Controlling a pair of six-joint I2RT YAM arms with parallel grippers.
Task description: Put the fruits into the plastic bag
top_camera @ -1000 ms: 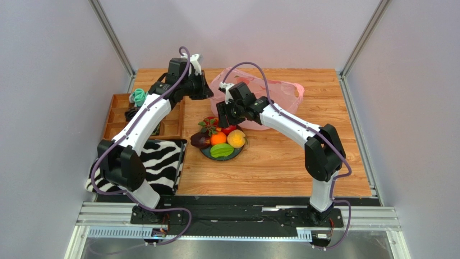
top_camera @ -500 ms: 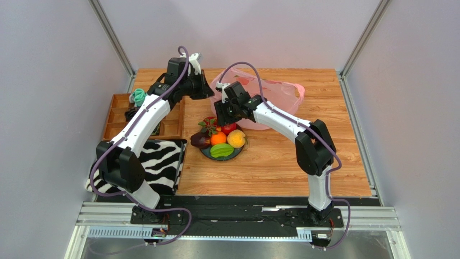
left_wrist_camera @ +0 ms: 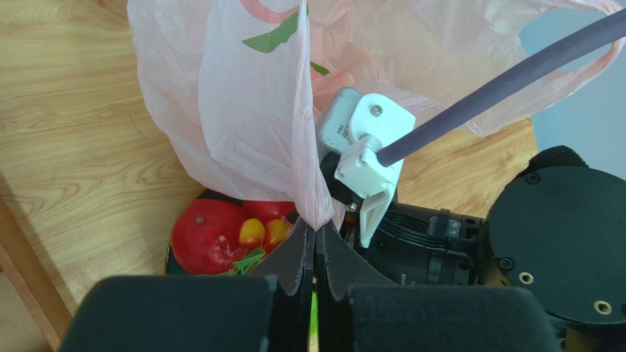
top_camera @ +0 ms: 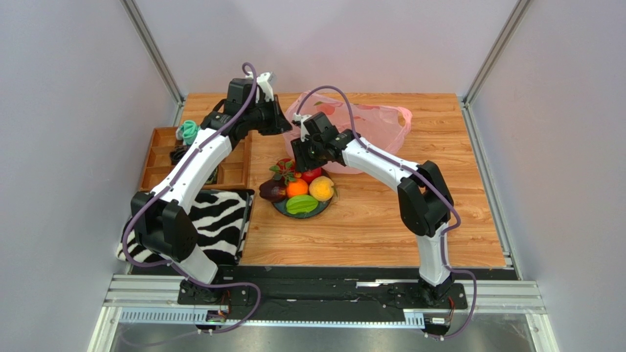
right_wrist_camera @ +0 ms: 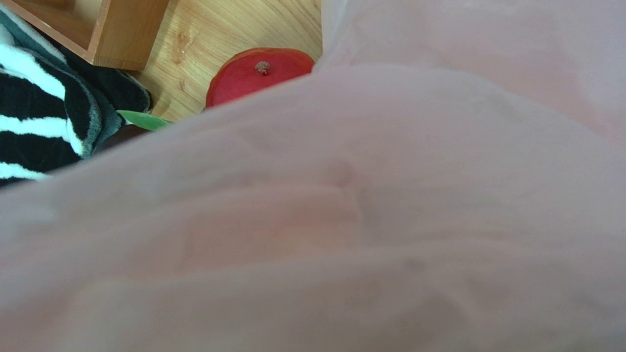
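Note:
The fruits lie heaped on a dark plate [top_camera: 326, 203]: red apple [top_camera: 313, 174], orange [top_camera: 297, 188], peach [top_camera: 321, 188], green oval fruit [top_camera: 302, 205], dark purple fruit [top_camera: 272, 191] and red berries [top_camera: 285, 169]. Behind them stands the pink plastic bag [top_camera: 371, 126]. My left gripper [left_wrist_camera: 316, 233] is shut on a pinch of the bag's film [left_wrist_camera: 250, 125], just above the apple [left_wrist_camera: 204, 236]. My right gripper [top_camera: 301, 157] hovers at the bag's near edge over the back of the plate. In its wrist view the film [right_wrist_camera: 382, 220] hides its fingers, but the apple [right_wrist_camera: 253, 72] shows.
A zebra-striped cloth [top_camera: 220, 220] lies left of the plate, with a wooden compartment tray [top_camera: 163, 158] behind it. The right arm's white wrist camera housing [left_wrist_camera: 364, 143] and purple cable [left_wrist_camera: 499, 88] hang close beside my left gripper. Grey walls enclose the table.
The right arm has shifted slightly left, lowering its gripper a little at the bag's edge. The left arm keeps its hold and has not moved.

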